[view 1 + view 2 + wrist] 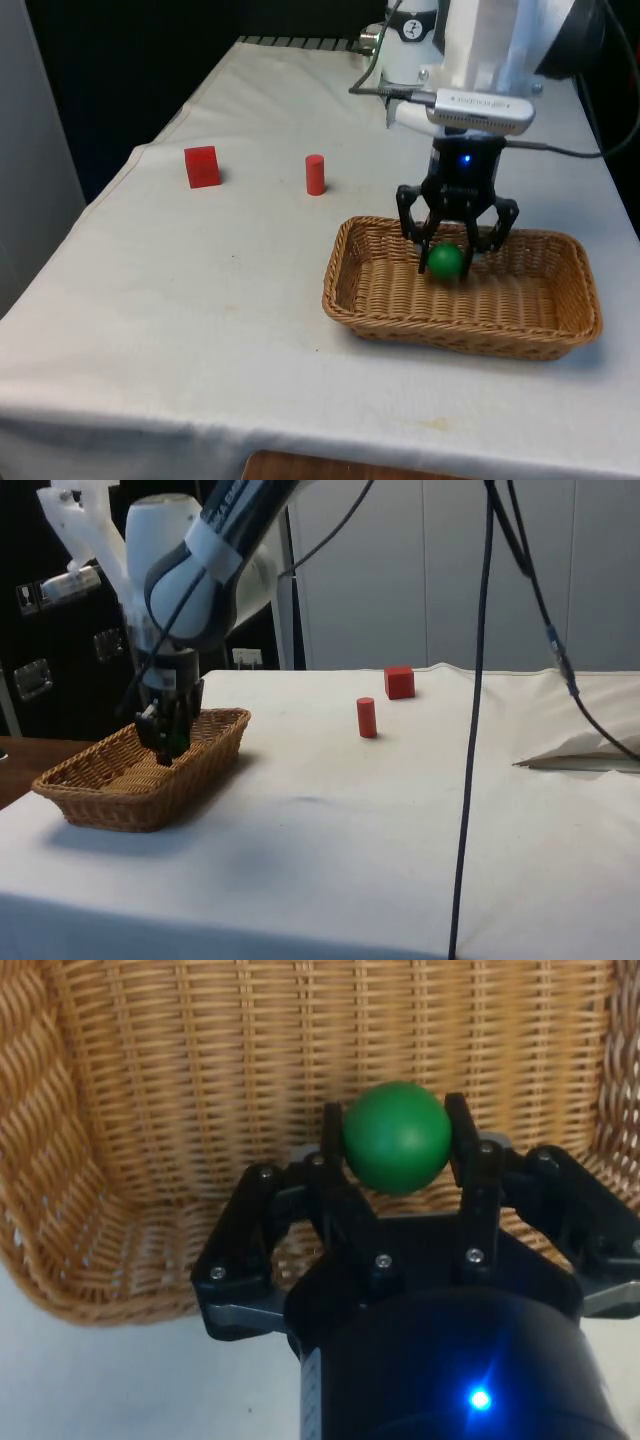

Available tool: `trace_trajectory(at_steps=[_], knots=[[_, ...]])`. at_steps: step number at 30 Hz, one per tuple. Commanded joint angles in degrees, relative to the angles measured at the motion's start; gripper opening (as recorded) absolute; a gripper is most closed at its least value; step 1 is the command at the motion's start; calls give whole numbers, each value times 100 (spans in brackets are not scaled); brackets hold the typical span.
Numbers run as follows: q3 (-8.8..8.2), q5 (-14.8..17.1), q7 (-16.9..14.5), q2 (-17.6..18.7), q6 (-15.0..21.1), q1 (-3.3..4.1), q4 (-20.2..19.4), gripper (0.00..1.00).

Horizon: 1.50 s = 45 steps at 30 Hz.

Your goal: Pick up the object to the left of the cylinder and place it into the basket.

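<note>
My gripper (446,264) hangs low inside the wicker basket (440,335), shut on a green ball (445,260). In the wrist view the ball (397,1138) is pinched between both fingers (333,1135), just above the basket's woven floor (170,1080). From the side, the gripper (170,744) reaches down within the basket (120,800), near its middle. A red cylinder (315,175) stands upright on the cloth, beyond the basket towards the front view's left. A red cube (202,166) sits further to the front view's left of it.
Black cables (475,710) hang down across the side view. The cylinder (367,718) and cube (399,682) stand apart from each other on the white cloth. The table's edge (120,175) runs close to the cube.
</note>
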Motion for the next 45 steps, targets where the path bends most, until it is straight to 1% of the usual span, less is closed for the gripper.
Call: trace_trajectory(at_steps=[1, 2, 6, 9, 10, 11, 16, 17, 19, 20, 21, 25, 26, 27, 29, 30, 36, 37, 38, 39, 40, 41, 45], knots=[[0, 17, 0, 52, 34, 0, 23, 0], [46, 74, -23, 120, 126, -40, 69, 0], [40, 103, -23, 212, 275, -23, 97, 0], [29, 92, -11, 235, 275, -23, 120, 0], [0, 69, 0, 218, 246, 0, 92, 0], [29, 92, -11, 241, 269, -23, 126, 0], [11, 80, -6, 252, 252, -17, 149, 0], [11, 80, -6, 252, 252, -17, 155, 7], [6, 80, -6, 258, 246, -17, 160, 25], [-11, 69, 0, 246, 246, 0, 138, 44], [0, 74, -6, 264, 246, -17, 166, 44], [0, 74, 0, 269, 241, -11, 172, 83], [0, 74, -6, 269, 241, -11, 172, 97], [0, 74, -6, 269, 241, -11, 172, 100], [-11, 69, 0, 252, 246, 0, 143, 100], [0, 74, -6, 269, 241, -11, 172, 100], [6, 86, -11, 252, 252, -23, 155, 100], [-23, 69, 0, 206, 223, 0, 149, 100], [-34, 63, 0, 189, 218, 6, 149, 100], [-23, 69, 0, 246, 246, 0, 155, 100], [-34, 63, 0, 189, 218, 6, 149, 100], [-63, 57, 11, 143, 206, 29, 143, 100], [-120, 34, 23, 23, 149, 74, 97, 100]])
